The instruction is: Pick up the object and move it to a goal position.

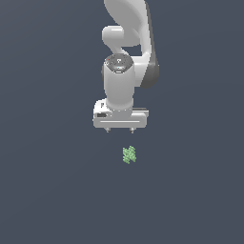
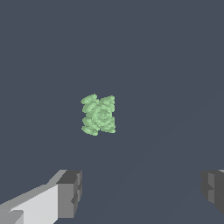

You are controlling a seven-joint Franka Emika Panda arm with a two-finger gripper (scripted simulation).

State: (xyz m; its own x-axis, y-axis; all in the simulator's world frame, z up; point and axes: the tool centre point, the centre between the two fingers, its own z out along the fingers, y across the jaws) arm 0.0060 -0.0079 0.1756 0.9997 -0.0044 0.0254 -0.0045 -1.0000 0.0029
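Observation:
The object (image 1: 129, 154) is a small pale green lumpy thing with spiky fins, lying on the dark grey floor. It also shows in the wrist view (image 2: 99, 114). My white gripper (image 1: 119, 130) hangs above the floor, apart from the object and a little toward the exterior view's left of it. Its two short fingertips (image 1: 107, 129) are spread wide and hold nothing. In the wrist view the gripper (image 2: 142, 190) shows two grey pads (image 2: 70, 192) far apart, with the object beyond them and not between them.
The flat dark grey floor (image 1: 47, 190) fills both views. The white arm (image 1: 128, 43) rises behind the gripper in the exterior view. No goal marker shows.

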